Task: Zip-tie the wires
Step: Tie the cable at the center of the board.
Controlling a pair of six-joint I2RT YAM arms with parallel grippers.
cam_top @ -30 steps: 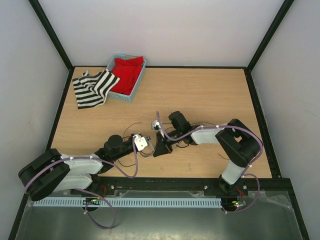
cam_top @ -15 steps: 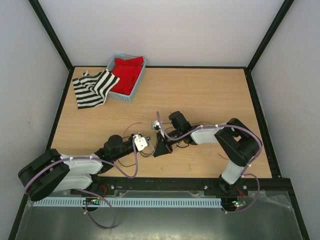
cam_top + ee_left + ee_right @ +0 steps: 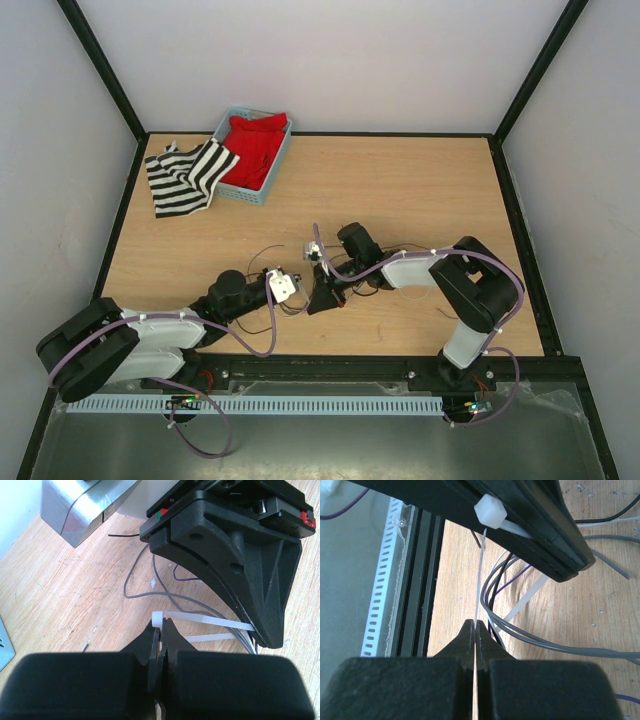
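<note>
The wires (image 3: 372,285) are thin grey, black and purple strands looped on the wooden table; they also show in the left wrist view (image 3: 145,594) and the right wrist view (image 3: 530,635). A white zip tie (image 3: 210,621) runs round them. My left gripper (image 3: 161,625) is shut on the zip tie's strap, close by the head (image 3: 490,512). My right gripper (image 3: 475,626) is shut on the tie's thin tail (image 3: 479,580), which runs taut up to the head. In the top view the left gripper (image 3: 297,275) and the right gripper (image 3: 316,303) meet tip to tip near the table's front middle.
A blue basket (image 3: 245,193) with red cloth stands at the back left, a black-and-white striped cloth (image 3: 185,178) beside it. The black front rail (image 3: 330,368) and a white slotted strip (image 3: 380,595) lie just in front of the grippers. Loose wire loops (image 3: 265,250) trail beside them.
</note>
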